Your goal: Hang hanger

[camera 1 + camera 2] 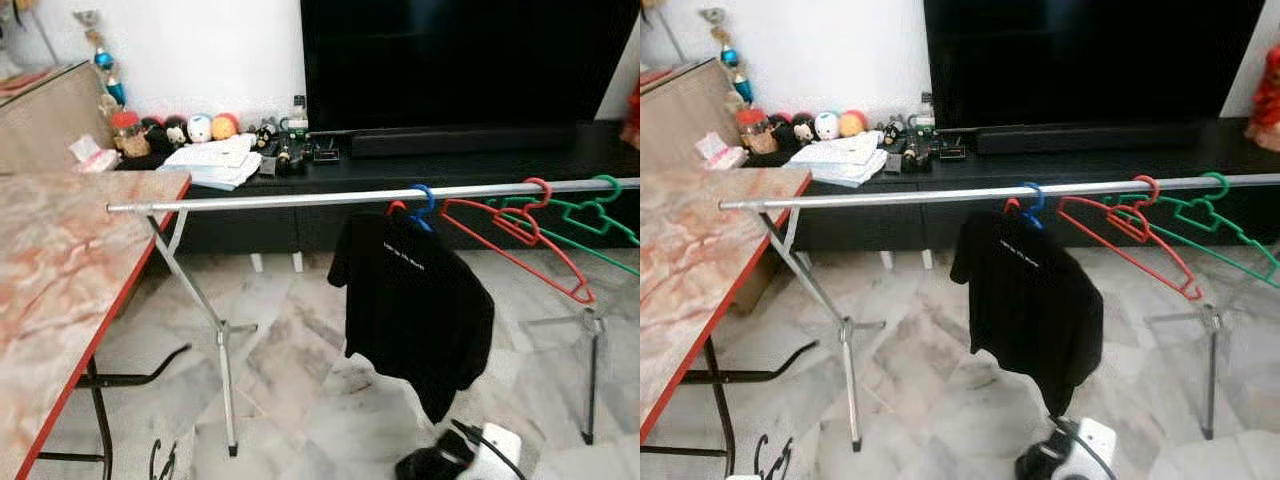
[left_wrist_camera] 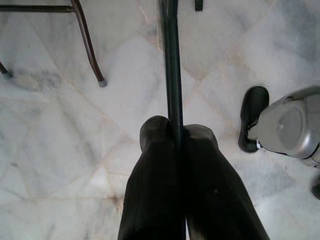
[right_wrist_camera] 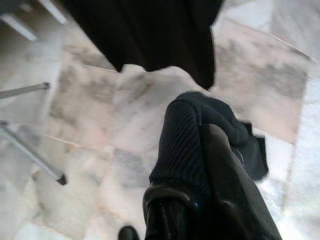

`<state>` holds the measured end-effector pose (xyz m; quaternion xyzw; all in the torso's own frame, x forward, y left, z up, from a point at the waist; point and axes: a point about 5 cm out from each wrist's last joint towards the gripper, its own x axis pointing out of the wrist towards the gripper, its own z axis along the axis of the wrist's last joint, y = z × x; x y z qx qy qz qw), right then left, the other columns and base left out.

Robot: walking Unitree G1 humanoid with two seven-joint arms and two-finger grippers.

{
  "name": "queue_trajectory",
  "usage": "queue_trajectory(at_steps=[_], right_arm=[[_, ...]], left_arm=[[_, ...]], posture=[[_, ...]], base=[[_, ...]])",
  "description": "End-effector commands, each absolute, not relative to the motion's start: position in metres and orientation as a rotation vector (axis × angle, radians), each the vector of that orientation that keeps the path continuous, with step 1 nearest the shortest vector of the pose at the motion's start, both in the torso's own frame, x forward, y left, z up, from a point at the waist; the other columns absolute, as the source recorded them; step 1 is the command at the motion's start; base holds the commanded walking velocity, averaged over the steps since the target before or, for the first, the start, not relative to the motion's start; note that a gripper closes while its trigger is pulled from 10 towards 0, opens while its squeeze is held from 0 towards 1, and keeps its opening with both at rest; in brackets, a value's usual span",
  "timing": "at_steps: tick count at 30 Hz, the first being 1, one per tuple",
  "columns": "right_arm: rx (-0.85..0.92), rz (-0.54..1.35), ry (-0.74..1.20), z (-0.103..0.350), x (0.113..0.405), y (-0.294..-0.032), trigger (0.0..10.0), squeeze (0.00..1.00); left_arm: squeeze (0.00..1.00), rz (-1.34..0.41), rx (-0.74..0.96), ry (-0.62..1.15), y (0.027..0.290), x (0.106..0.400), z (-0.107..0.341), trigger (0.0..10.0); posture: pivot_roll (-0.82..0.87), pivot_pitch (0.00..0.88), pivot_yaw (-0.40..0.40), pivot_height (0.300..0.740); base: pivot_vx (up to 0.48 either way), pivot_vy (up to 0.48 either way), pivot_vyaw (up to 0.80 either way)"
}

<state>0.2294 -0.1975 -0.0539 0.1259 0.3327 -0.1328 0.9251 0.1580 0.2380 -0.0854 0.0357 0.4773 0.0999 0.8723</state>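
At the bottom edge of the head views, low over the marble floor (image 1: 300,400), the right pincer (image 3: 200,120) hangs with black cloth held between its two fingers; the hem of the black T-shirt (image 1: 415,300) sits just beyond it in the right wrist view. Left pincer (image 2: 176,131) also hangs low, fingers together, a thin dark rod (image 2: 171,65) running straight out from the seam between them; cannot tell whether it is clamped or lies behind. On the robot's left, marble-patterned worktop (image 1: 60,260) with red edge, its corner just beside the end of the silver clothes rail (image 1: 300,199). Rail runs across on splayed metal legs. T-shirt hangs near mid-rail on a blue hanger (image 1: 423,200), a bit of red showing at the collar. Farther right along the rail, an empty red hanger (image 1: 520,232), then a green hanger (image 1: 590,215), both tilted, overlapping. Beyond the rail, a black TV console (image 1: 450,170) carrying a large dark television (image 1: 460,60), a soundbar (image 1: 460,140), folded papers (image 1: 215,160) and small round plush toys (image 1: 200,127) against the white wall.
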Motion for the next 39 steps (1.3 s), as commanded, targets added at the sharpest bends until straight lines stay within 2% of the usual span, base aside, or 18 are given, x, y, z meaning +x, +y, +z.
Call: queue_trajectory(at_steps=[1, 18, 39], right_arm=[[0.249, -0.278, 0.677, -0.054, 0.228, -0.201, 10.0, 0.00], [0.220, -0.259, 0.671, -0.049, 0.234, -0.208, 10.0, 0.00], [0.219, -0.230, 0.673, -0.048, 0.238, -0.202, 10.0, 0.00]], left_arm=[[0.00, 0.217, 0.064, 1.012, 0.237, 0.153, -0.088, 10.0], [0.00, 0.218, 0.022, 1.047, 0.223, 0.149, -0.093, 10.0], [0.00, 0.242, 0.008, 1.066, 0.228, 0.135, -0.097, 10.0]], posture=[[0.05, 0.010, 0.054, 0.740], [0.04, 0.019, 0.011, 0.740], [0.05, 0.018, 0.002, 0.740]], base=[[-0.296, 0.000, 0.00], [-0.297, 0.000, 0.00], [-0.296, 0.000, 0.00]])
